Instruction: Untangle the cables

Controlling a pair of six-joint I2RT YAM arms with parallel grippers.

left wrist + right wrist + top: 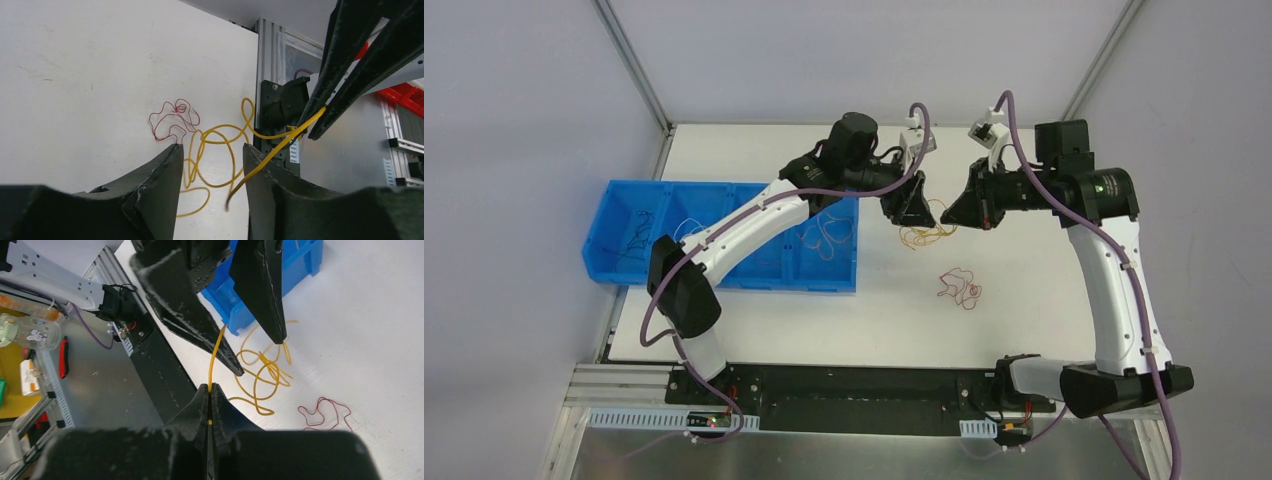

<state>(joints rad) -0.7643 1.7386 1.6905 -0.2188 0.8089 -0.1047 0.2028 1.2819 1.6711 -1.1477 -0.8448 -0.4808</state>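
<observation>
Right wrist view: the right claw (210,390) pinches the yellow cable (216,352) tight. The cable end stands between the jaws of the left claw (261,356), which are apart and hold nothing. The loops hang in the air under both claws. It is better to close on this one strand only, then pull apart slowly.

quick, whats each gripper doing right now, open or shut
left gripper: open, jaws either side of the yellow cable
right gripper: shut on the yellow cable
</observation>
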